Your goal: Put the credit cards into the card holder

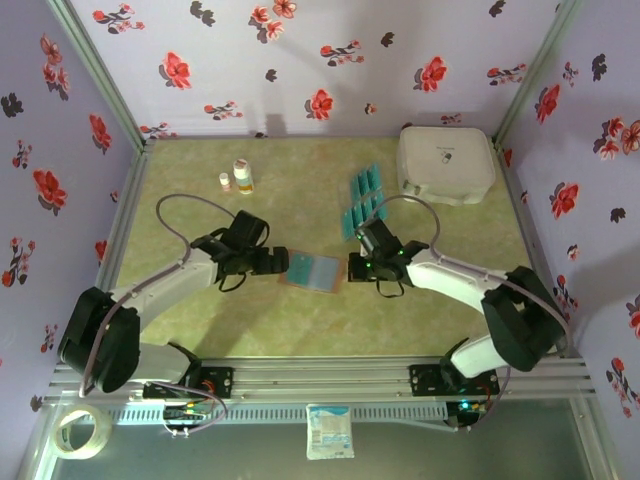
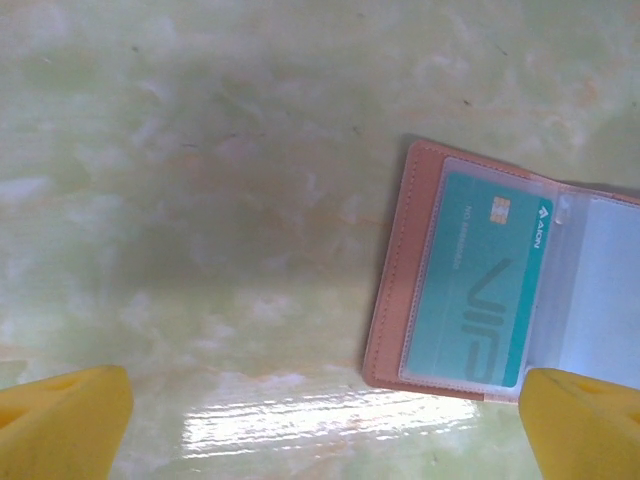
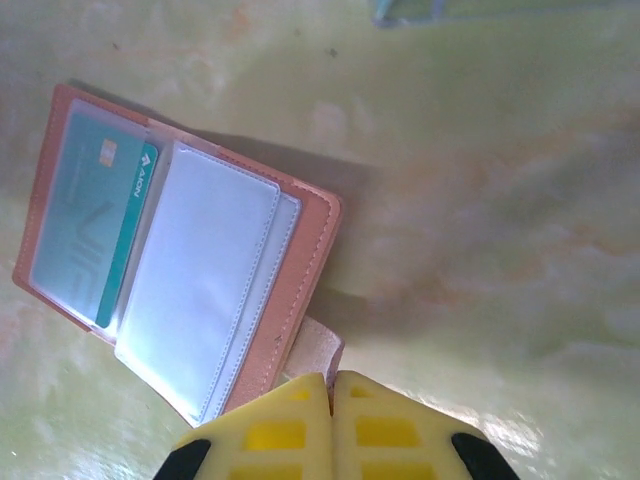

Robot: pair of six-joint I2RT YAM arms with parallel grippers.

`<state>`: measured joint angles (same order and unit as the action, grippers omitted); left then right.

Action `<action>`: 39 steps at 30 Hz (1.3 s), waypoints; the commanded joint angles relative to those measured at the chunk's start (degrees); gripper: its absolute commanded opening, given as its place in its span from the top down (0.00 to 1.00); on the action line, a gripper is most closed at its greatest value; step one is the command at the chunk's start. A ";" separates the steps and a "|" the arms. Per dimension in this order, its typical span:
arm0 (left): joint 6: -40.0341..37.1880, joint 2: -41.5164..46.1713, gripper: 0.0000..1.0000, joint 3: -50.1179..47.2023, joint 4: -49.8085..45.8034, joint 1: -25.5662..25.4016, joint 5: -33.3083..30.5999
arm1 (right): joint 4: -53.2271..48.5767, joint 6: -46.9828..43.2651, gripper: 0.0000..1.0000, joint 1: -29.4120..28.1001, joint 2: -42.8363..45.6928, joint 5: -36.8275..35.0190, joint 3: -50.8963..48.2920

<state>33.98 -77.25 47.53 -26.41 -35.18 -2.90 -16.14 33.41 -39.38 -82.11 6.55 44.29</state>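
The card holder (image 1: 313, 270) lies open mid-table, reddish-brown with greyish-blue pockets. One teal credit card (image 2: 480, 290) sits in its left clear pocket, also seen in the right wrist view (image 3: 85, 225). Several more credit cards (image 1: 362, 200) lie in a loose row behind it to the right. My right gripper (image 1: 353, 266) is at the holder's right edge, its yellow fingers (image 3: 290, 420) pressed together on the small pink closure tab (image 3: 322, 350). Just left of the holder's left edge, my left gripper (image 2: 322, 425) stands wide open with nothing between its fingers.
A large white rounded case (image 1: 446, 162) stands at the back right. Two small bottles (image 1: 242, 176) stand at the back left. Flowered walls close in the table on three sides. A tape roll (image 1: 80, 432) and a packet (image 1: 329, 432) lie below the front rail.
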 commanded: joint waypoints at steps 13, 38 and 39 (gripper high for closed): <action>1.86 -0.56 0.00 1.93 -0.40 -5.61 -0.58 | -7.41 -10.07 0.82 6.77 0.51 1.63 1.04; -3.15 -15.68 0.00 9.17 4.49 -8.62 -0.54 | -0.29 5.66 0.78 0.37 -8.49 2.12 9.38; -3.09 -15.82 0.00 9.08 4.57 -8.83 -0.59 | -0.25 5.64 0.79 0.35 -9.01 1.92 9.49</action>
<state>32.14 -91.94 55.27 -22.72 -43.07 -3.38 -17.52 38.06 -38.52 -89.82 10.04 51.88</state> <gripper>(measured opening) 0.997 0.215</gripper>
